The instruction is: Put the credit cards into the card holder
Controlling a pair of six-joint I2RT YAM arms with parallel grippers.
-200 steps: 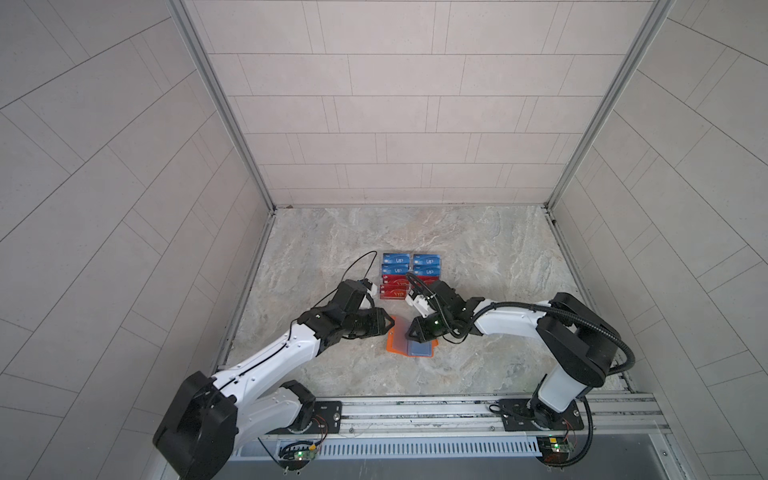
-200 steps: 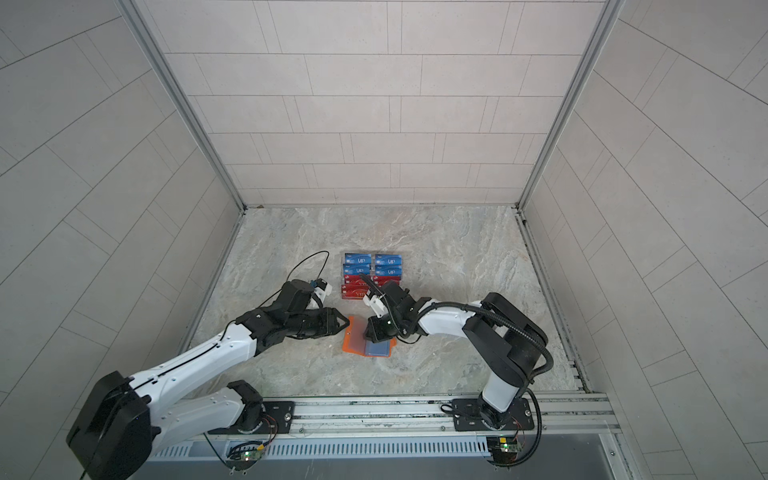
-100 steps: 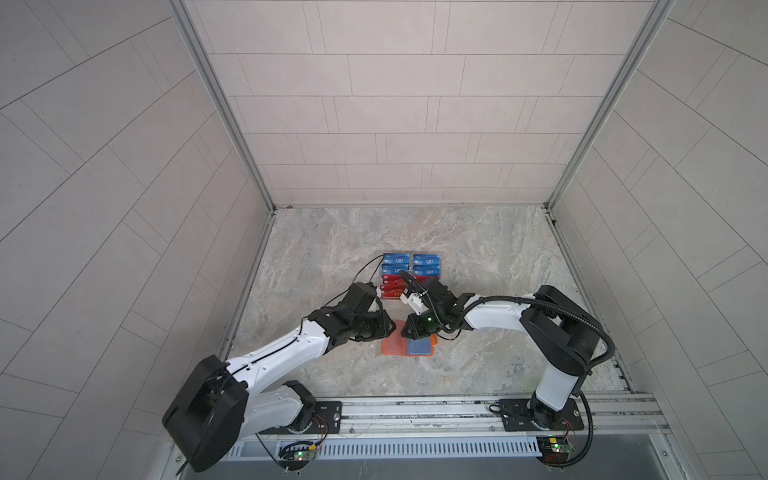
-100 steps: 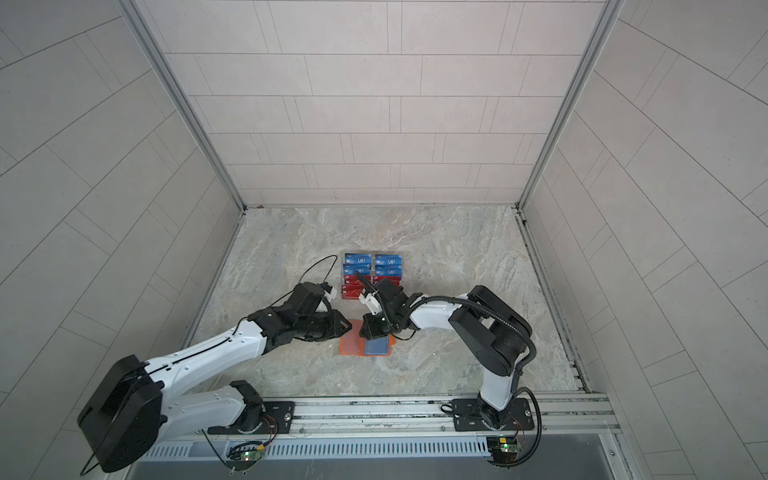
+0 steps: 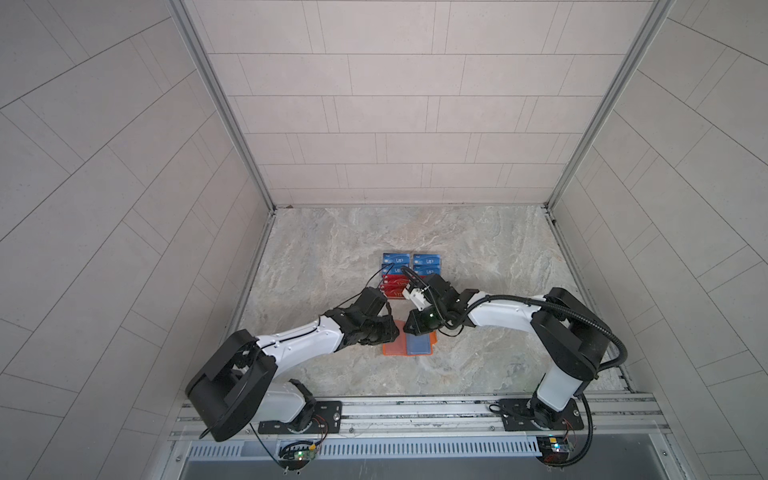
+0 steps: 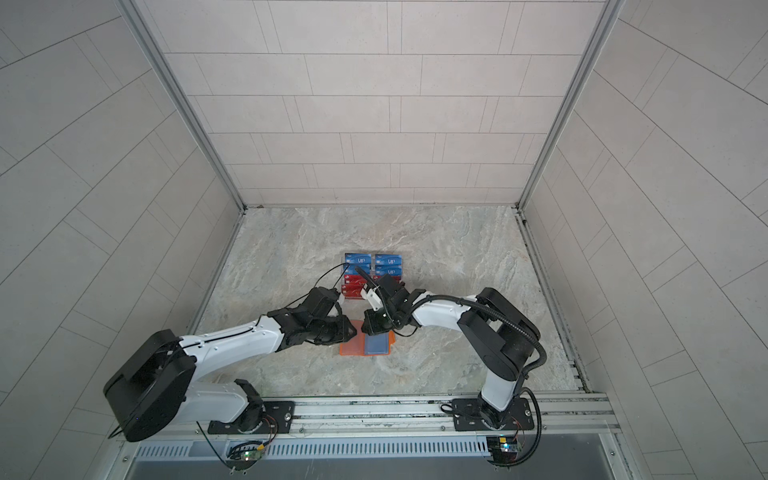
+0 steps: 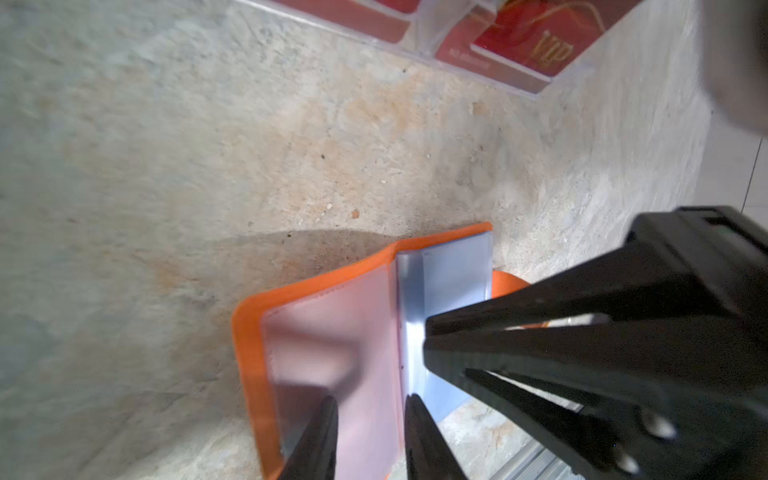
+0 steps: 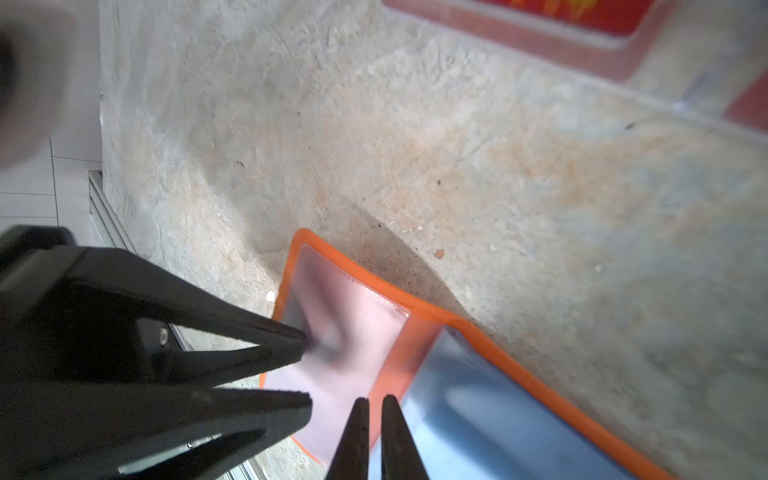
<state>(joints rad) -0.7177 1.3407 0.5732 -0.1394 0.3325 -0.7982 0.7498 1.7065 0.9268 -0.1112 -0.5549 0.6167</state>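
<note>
The orange card holder (image 5: 390, 348) (image 6: 350, 348) lies open on the marble floor in both top views. A blue card (image 5: 419, 345) (image 8: 498, 415) sits in its right-hand clear sleeve. The left page (image 7: 332, 316) shows a pinkish empty sleeve. My left gripper (image 7: 372, 415) (image 5: 395, 331) stands over that page, open, with nothing between its fingers. My right gripper (image 8: 375, 401) (image 5: 409, 329) is shut, holding nothing, its tips at the holder's fold beside the blue card. More credit cards, blue (image 5: 411, 261) and red (image 7: 536, 45), stand in racks behind the holder.
Two clear acrylic tiered racks (image 7: 374, 39) (image 6: 372, 270) stand side by side just behind the holder, close to both wrists. Tiled walls enclose the floor on three sides. A metal rail (image 5: 415, 411) with the arm bases runs along the front edge.
The two grippers have drawn closer together over the open holder: the left one has come in from the left onto the left page, and the right one has shifted slightly left. The holder has shifted slightly left and straightened.
</note>
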